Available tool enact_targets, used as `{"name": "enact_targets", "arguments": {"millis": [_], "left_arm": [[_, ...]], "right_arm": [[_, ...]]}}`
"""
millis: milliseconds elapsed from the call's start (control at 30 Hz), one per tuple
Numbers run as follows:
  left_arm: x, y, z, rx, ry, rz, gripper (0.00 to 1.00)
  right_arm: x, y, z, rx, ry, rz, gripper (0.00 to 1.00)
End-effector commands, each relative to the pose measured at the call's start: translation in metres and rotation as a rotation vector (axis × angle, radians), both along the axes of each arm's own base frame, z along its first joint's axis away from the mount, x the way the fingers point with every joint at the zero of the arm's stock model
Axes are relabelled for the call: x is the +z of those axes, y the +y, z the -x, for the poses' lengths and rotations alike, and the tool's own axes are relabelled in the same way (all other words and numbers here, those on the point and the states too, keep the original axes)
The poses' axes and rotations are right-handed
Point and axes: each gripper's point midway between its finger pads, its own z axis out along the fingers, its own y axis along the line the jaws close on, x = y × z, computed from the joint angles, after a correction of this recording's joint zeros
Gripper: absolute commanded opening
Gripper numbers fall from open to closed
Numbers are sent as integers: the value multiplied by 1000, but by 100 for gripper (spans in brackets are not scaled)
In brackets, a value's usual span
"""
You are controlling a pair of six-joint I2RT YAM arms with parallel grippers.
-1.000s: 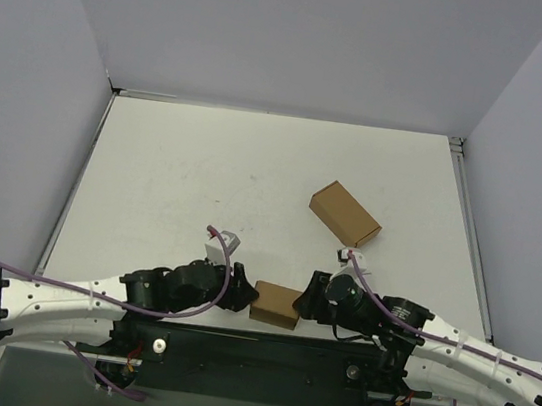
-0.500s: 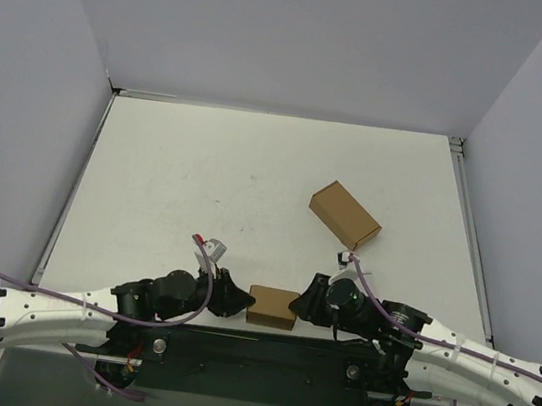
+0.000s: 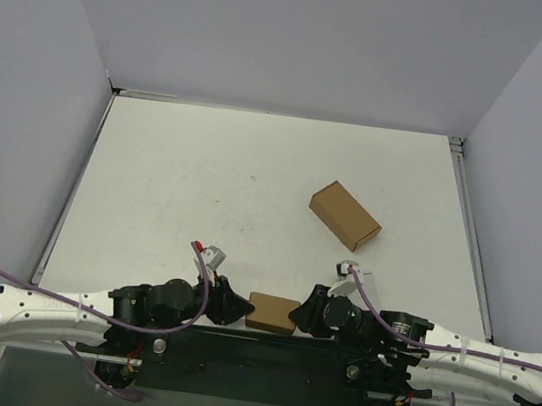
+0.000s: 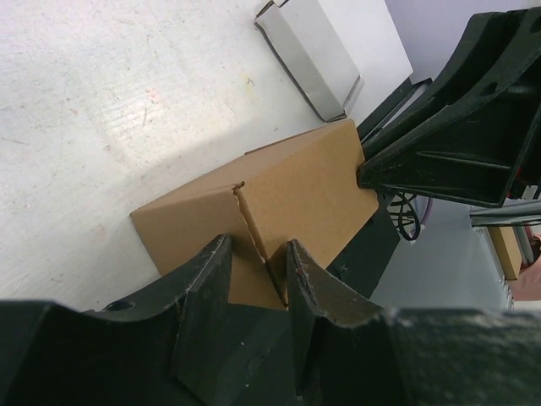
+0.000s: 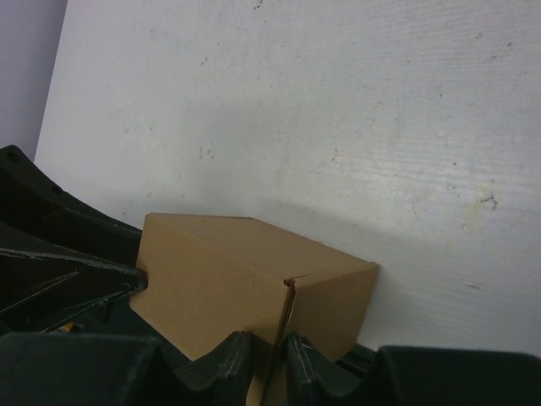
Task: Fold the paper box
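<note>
- The paper box (image 3: 272,311) stands as a small closed carton at the middle of the worktop's (image 3: 175,169) near edge. Its long side lies roughly along that edge.
- Each short end shows a flap seam running down the face. Both seams look nearly flush, though a slight step shows along the one in the left wrist view.
- The left tool (image 3: 236,307) is at the box's left end. Its fingers (image 4: 207,296) are drawn in narrow, the seam running down between them, and they appear to pinch that flap edge.
- The right tool (image 3: 303,315) is at the opposite end. Its fingers (image 5: 224,359) are closer together still, with a strip of cardboard between them, and it also seems to be pinching the end seam.
- Over the last second both tools have narrowed from a wider spread. The left arm has dropped back toward the near edge, and the box has slid a little nearer that edge and squared up with it.
- In my judgement this means the folding is close to finished. The body is formed, and the two arms are setting the end flaps from both sides.
- A longer brown carton (image 3: 345,214) lies right of the worktop's centre, well apart from the box.
</note>
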Motion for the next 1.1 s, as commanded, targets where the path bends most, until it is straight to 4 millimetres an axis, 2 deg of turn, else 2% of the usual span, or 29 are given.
{"name": "enact_targets", "arguments": {"millis": [0,100,233,467,633,667,733,800,867,900,933,967,1000,1033,1067], "left_arm": [[-21,3,10,-35,28,-99,40],[-21,6,-3,36,16,-114,39],[-9,8,-26,114,-20,-118,39],[1,6,-50,115,-64,-123,39],[24,7,-82,149,-162,-112,39],[32,12,-97,180,-182,-102,39],[40,8,-104,147,-237,-100,38],[40,9,-114,155,-280,-138,36],[32,10,-115,139,-337,-189,35],[20,14,-109,124,-351,-213,35],[22,13,-106,124,-379,-188,35],[20,14,-103,120,-397,-183,35],[24,10,-90,95,-424,-160,35],[15,17,-87,114,-444,-173,35],[13,17,-82,109,-457,-173,35]], "right_arm": [[-14,-7,1,6,-8,69,20],[-5,-3,-9,-12,-55,76,20],[6,13,-25,-5,-90,45,21],[12,30,-57,-14,-110,28,22],[33,43,-94,-15,-174,0,22],[31,46,-101,18,-205,30,22],[42,53,-118,21,-255,8,21],[42,60,-123,68,-285,20,21],[39,64,-122,94,-294,25,21],[39,67,-120,106,-303,16,21],[33,68,-111,134,-304,23,21],[34,69,-104,151,-324,20,21],[33,65,-104,131,-353,45,21],[30,64,-99,147,-372,66,21],[25,65,-84,181,-385,80,21]]}}
